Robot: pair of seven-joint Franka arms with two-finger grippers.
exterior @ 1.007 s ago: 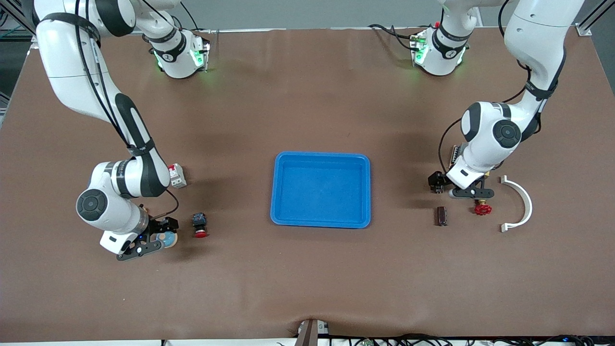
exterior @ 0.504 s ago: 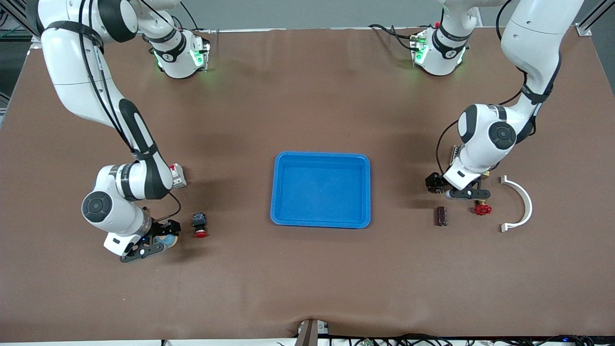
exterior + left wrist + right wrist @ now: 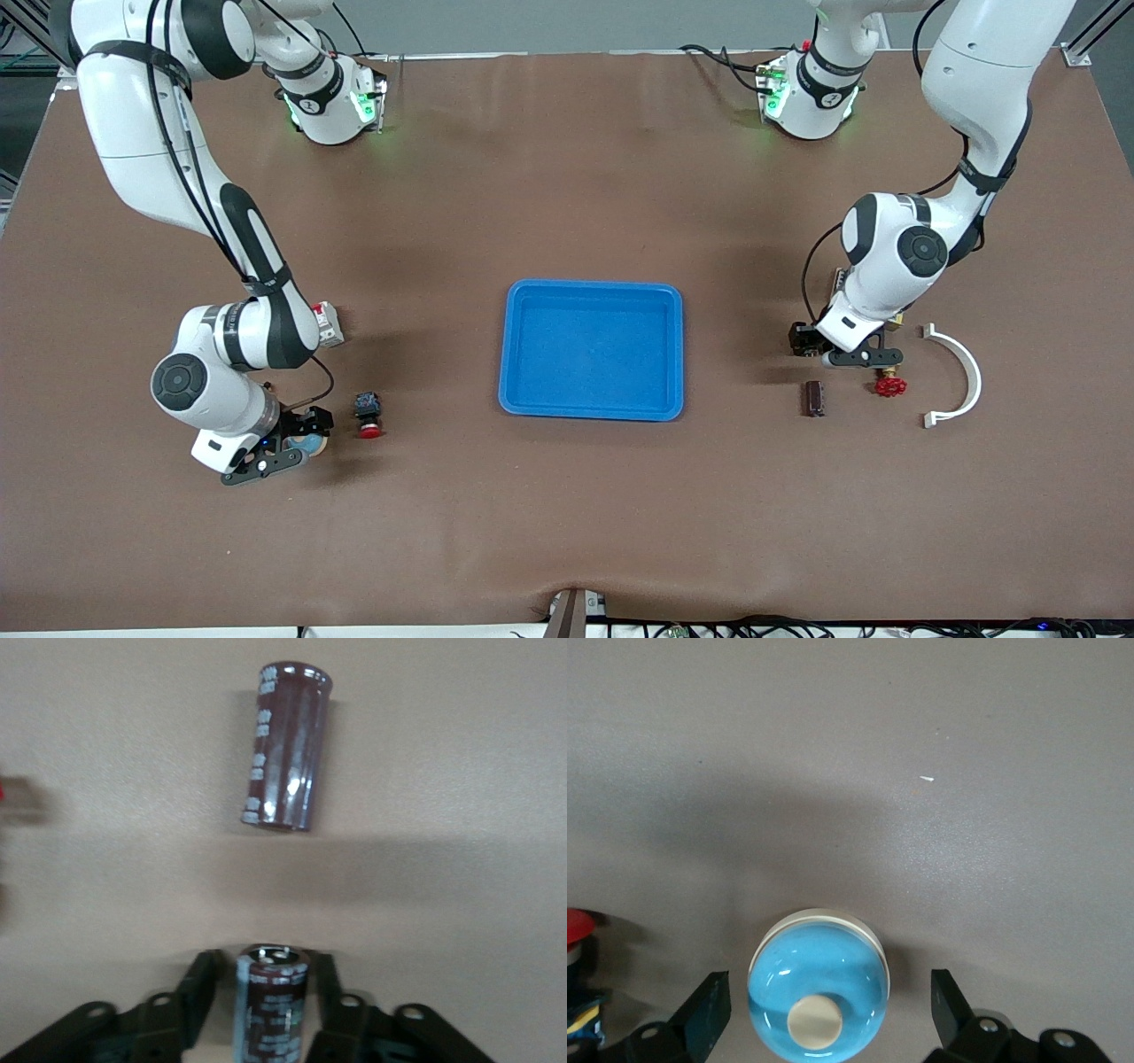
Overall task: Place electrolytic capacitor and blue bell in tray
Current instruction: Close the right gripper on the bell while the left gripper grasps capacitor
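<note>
Tray (image 3: 592, 350) empty: left gripper (image 3: 266, 1010) is closing on an electrolytic capacitor (image 3: 270, 1005); right gripper (image 3: 824, 1010), spread wide, straddles the blue bell (image 3: 819, 983).

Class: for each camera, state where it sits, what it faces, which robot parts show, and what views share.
Front: high across the table, facing both arms; tray central.
Left wrist: above left gripper, closing on one capacitor; second capacitor lies loose.
Right wrist: down over open right gripper straddling blue bell.
Shared: front also shows second capacitor.
</note>
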